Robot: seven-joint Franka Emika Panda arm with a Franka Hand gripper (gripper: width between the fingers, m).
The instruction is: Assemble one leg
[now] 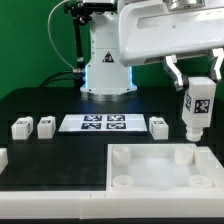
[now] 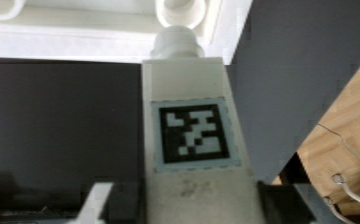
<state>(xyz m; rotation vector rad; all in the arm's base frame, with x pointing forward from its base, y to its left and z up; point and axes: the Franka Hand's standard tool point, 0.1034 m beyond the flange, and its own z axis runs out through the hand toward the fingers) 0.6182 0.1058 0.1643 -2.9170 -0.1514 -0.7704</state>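
Your gripper (image 1: 195, 80) is pinching the leg (image 1: 197, 108) by its upper end. The block hangs upright, with its long axis straight up and down and its tagged face turned to the exterior view. The wrist view looks down the length of the same leg (image 2: 191, 125), with the tag square-on and the block running away from the gripper, so it seems well lined up with the fingers. The relation that matters is downward. The square panel (image 1: 150, 180) lies flat on the worktop (image 1: 55, 165) directly beneath, and its far corner socket (image 1: 181, 157) on the exterior view's right sits just below the leg's lower end and slightly toward the exterior view's left. The leg appears to hang clear of the panel, not touching it. You will probably need a small sideways correction before a straight descent, keeping the block vertical so it enters the socket squarely. The three other legs (image 1: 158, 126) rest on the worktop well apart, either side of the marker board (image 1: 104, 123), and play no part here.
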